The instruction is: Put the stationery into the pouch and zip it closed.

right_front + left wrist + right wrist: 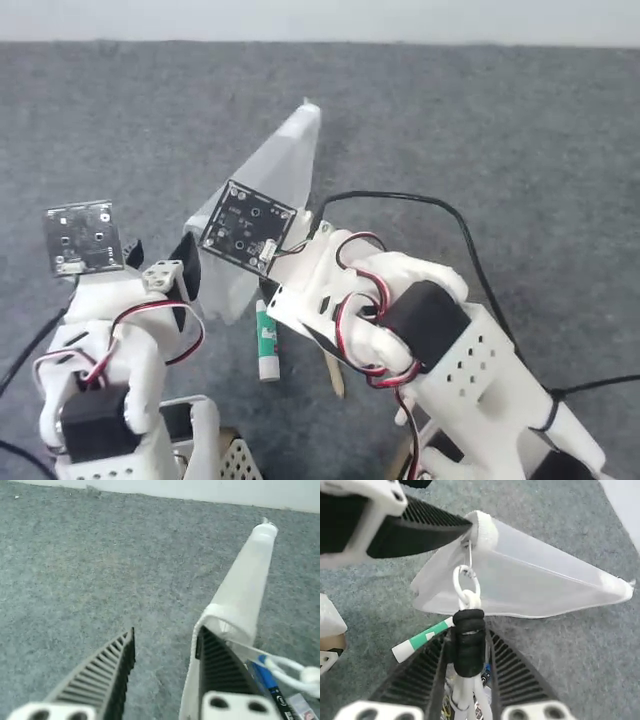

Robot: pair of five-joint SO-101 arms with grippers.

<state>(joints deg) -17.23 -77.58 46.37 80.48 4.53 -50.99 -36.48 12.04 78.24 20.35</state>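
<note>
Table (520, 130): grey.

Pouch (280, 170): translucent white, held up over mid-table. Its narrow end is pointing toward the far edge and its wide end is facing the arms.

Left gripper (165, 635): jaws are standing partly open, gripping nothing. One finger is pressing against the pouch's hem at the wide end; the other is hanging over bare table.

Right gripper (468, 632): jaws are clamping the pull (468, 642).

Glue stick: green and white, lying outside the pouch, just beside its wide end, toward the table's near edge.

Pull: black, hanging from a white ring (465, 582) at the zip.
</note>
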